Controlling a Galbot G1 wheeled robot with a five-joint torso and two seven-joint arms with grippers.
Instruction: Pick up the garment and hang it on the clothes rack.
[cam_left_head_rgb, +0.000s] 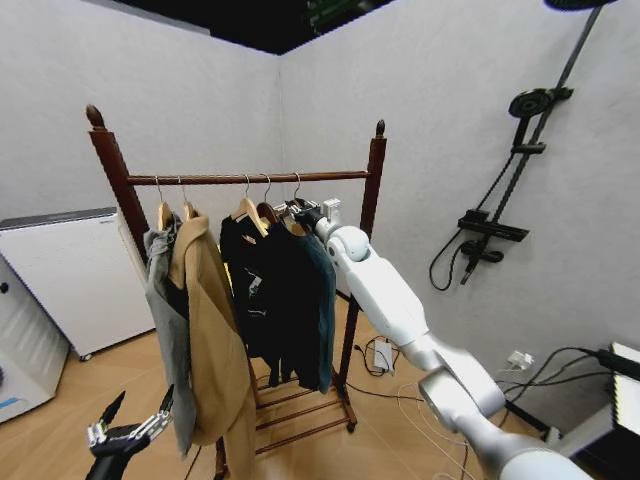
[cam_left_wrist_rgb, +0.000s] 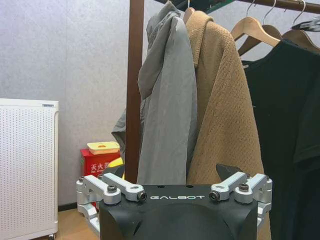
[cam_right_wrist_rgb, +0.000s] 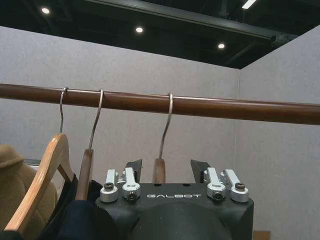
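The garment (cam_left_head_rgb: 323, 300), dark teal, hangs at the right end of the row on the clothes rack (cam_left_head_rgb: 372, 190), its wooden hanger (cam_right_wrist_rgb: 159, 171) hooked over the horizontal bar (cam_right_wrist_rgb: 210, 106). My right gripper (cam_left_head_rgb: 306, 213) reaches up to that hanger; its jaws stand open on either side of the hanger's neck in the right wrist view, not touching it. Beside the garment hang a black jacket (cam_left_head_rgb: 262, 290), a tan coat (cam_left_head_rgb: 215, 330) and a grey hooded coat (cam_left_head_rgb: 163, 300). My left gripper (cam_left_head_rgb: 132, 428) waits low in front of the rack, open and holding nothing.
A white appliance (cam_left_head_rgb: 60, 270) stands left of the rack, with a red box (cam_left_wrist_rgb: 99, 159) behind the rack's post. A shower fixture (cam_left_head_rgb: 495, 228) hangs on the right wall, and cables (cam_left_head_rgb: 400, 375) lie on the floor by the rack's foot.
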